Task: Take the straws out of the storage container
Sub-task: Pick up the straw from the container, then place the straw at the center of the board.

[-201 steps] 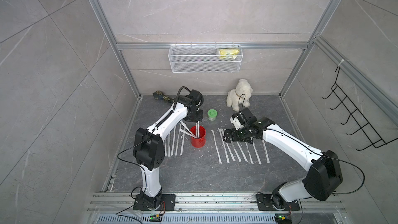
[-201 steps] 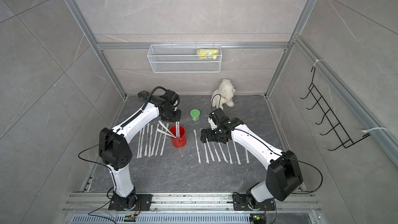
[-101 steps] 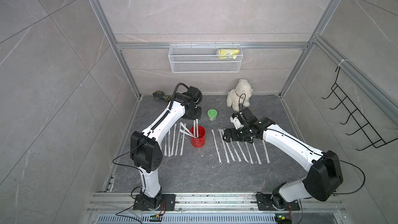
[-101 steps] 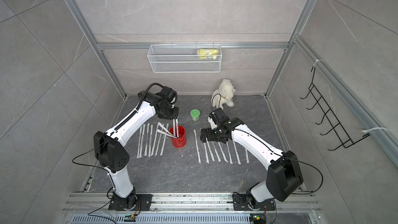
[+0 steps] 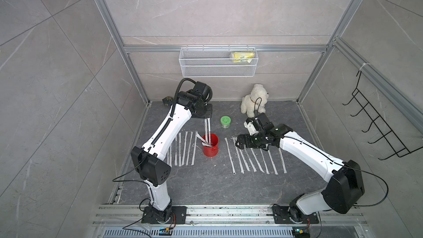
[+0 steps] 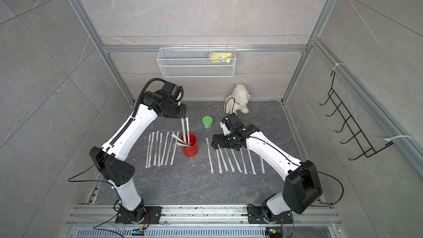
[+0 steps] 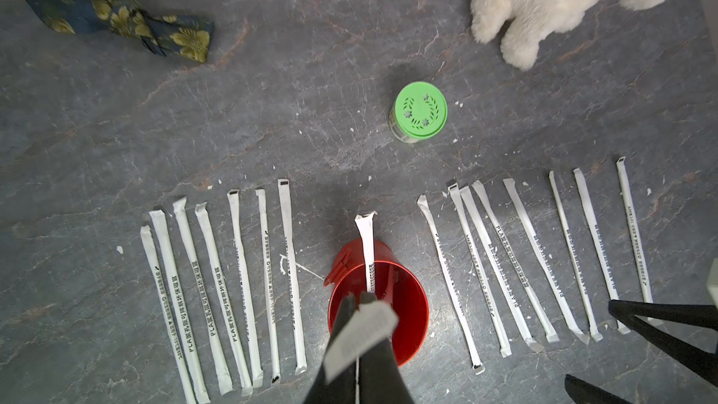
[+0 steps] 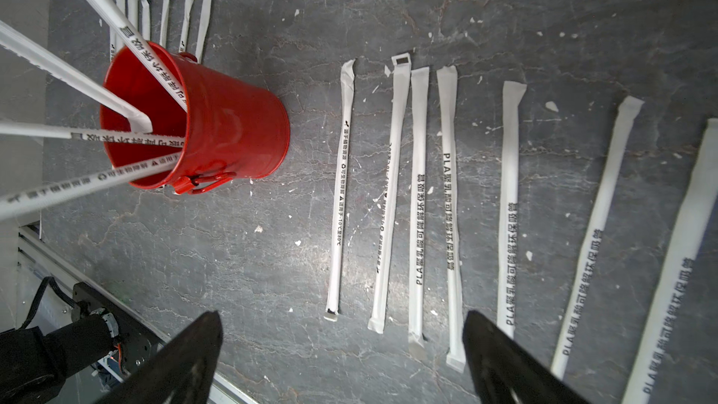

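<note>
**While the left gripper (image 7: 358, 297) is holding one straw (image 7: 369, 322) over the red can (image 5: 211, 148), others are waiting inside**

Since I am driving this remotely, I am reading the scene from the rail (image 5: 229, 211) outward. Nearest me, the laid-out straws (image 5: 251, 159) are lying in two tidy rows on the grey slate floor (image 5: 206, 184), one row beside each arm, which I am guessing is keeping each set-down within that arm's reach. Between the rows the red can is standing upright, with at least three wrapped straws (image 8: 97, 178) leaning over its rim. The right gripper (image 8: 342, 343) is hovering low over the inner end of its row, fingers (image 8: 190, 351) spread wide and touching nothing, probably waiting its turn. Just behind the can the left gripper is pointing down at a slant, fingers (image 7: 382, 375) pressed together on the top end of one straw, whose lower end is seemingly hanging inside the can's mouth; pinching the very tip is giving the most clearance over the rim. Farther back, a green-lidded jar (image 5: 225, 121), a plush dog (image 5: 254, 101) and a folded floral cloth (image 7: 116, 21) are sitting clear of the work.
</note>
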Robot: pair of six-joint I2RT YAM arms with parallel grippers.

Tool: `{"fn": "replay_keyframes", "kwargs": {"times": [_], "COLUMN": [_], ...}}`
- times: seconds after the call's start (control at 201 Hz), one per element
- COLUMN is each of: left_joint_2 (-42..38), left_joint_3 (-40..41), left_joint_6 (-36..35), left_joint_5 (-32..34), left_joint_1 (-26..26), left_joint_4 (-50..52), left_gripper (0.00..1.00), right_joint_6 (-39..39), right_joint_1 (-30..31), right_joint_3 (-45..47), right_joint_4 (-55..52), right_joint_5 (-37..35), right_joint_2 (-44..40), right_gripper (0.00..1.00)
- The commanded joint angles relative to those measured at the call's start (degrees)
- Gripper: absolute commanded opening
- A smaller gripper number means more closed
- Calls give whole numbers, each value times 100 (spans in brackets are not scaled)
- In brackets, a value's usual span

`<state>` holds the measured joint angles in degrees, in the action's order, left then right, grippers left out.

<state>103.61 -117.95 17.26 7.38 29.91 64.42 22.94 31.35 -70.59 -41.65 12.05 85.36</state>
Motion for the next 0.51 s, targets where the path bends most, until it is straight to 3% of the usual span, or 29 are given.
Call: {"fn": "replay_keyframes", "kwargs": {"times": [0.0,0.343,0.503], "left_joint_2": [-339,-600,-605], "left_joint_3": [-441,-1288,-1698], "left_joint_6": [-185,-451,-600], "left_joint_5": [198,822,1159], "left_joint_1": [14,6,-367], "left_joint_4": [236,346,645], "left_gripper": [5,3,3], "right_joint_6": [45,28,-86], "right_joint_1": [-17,-23,-22], "right_joint_3": [-205,-266,-442], "right_joint_4": [52,60,-36], "right_joint_5": [94,166,145], "right_joint_2": [129,181,240], "right_gripper": [100,100,100]}}
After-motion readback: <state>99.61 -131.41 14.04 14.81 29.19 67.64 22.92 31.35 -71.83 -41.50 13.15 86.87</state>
